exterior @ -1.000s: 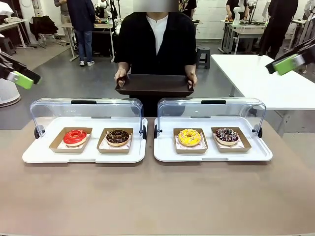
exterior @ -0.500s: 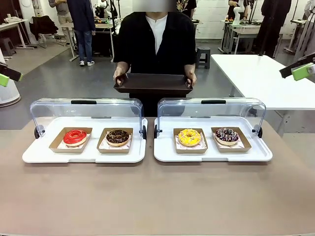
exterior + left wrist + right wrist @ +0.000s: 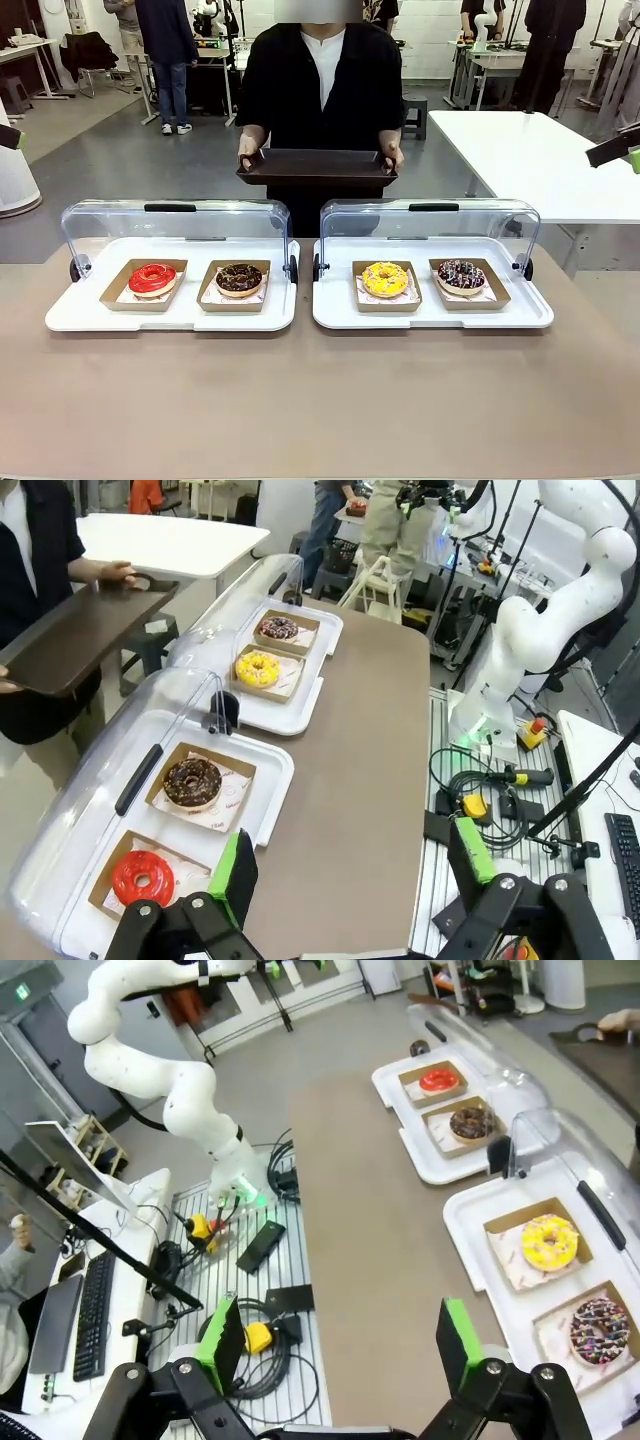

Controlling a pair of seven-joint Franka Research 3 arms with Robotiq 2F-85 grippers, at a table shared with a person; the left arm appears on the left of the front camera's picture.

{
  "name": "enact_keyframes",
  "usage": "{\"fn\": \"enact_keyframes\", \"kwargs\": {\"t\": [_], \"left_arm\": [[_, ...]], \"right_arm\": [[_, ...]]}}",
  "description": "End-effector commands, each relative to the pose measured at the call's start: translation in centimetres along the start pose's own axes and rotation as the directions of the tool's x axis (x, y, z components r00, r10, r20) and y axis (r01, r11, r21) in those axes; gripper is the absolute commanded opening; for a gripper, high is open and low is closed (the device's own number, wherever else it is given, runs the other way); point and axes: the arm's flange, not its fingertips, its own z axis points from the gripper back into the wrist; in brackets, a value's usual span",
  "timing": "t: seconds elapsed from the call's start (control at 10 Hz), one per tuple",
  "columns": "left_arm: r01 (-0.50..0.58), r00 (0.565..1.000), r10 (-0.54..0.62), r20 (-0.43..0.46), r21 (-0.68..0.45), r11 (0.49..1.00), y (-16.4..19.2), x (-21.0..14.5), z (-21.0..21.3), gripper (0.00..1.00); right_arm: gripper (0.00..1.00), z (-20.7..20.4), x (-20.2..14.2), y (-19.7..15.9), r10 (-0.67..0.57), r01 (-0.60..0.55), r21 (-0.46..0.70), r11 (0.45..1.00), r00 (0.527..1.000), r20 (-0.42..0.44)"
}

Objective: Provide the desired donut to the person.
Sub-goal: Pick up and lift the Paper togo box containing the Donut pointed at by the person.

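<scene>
Your left gripper [image 3: 352, 865] has its green-padded fingers spread wide at the bottom of the left wrist view, with nothing between them. It hangs above the near edge of the table [image 3: 350, 740], well apart from the food. Your right gripper [image 3: 337, 1340] stands just as wide at the bottom of the right wrist view and also holds nothing. Below it you see table edge and cable-strewn floor.

In the front view, two white trays sit side by side across the middle of the frame. Each has a clear domed lid [image 3: 170, 222] swung up at its far side.

- **Left tray [image 3: 60, 315]:** it holds a red-glazed donut [image 3: 152, 278] on the left and a chocolate donut [image 3: 239, 278] on the right.
- **Right tray [image 3: 330, 315]:** it holds a yellow donut [image 3: 385, 279] on the left and a dark sprinkled donut [image 3: 461, 274] on the right.

Each donut rests in its own brown cardboard boat [image 3: 112, 296].

The person [image 3: 320, 80] stands at top centre behind the trays. Both hands [image 3: 247, 155] hold a dark brown serving tray [image 3: 315, 165] level, just above the gap between the two lids. You cannot tell from these views which donut is wanted.
</scene>
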Motion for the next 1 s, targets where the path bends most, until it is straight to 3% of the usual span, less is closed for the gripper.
{"fn": "enact_keyframes", "kwargs": {"t": [0.0,0.1,0.2,0.9], "left_arm": [[0.025,1.000,-0.025,-0.019,0.019,1.000,0.2,0.1,-0.8,1.00],[0.029,0.998,-0.028,-0.057,0.011,1.000,0.0,-0.1,-1.6,1.00],[-0.001,1.000,0.001,-0.016,0.007,1.000,0.1,0.1,-0.4,1.00],[-0.001,1.000,0.001,-0.016,0.007,1.000,0.1,0.1,-0.4,1.00]], "right_arm": [[1.00,0.0,0.5,-0.1,0.026,-0.026,0.009,1.000,1.000,0.005],[1.00,-0.3,0.5,-0.1,0.037,-0.037,-0.003,0.999,0.999,-0.005],[1.00,-0.1,0.2,0.0,0.002,-0.002,0.000,1.000,1.000,-0.006],[1.00,-0.1,0.2,0.0,0.002,-0.002,0.000,1.000,1.000,-0.006]]}}
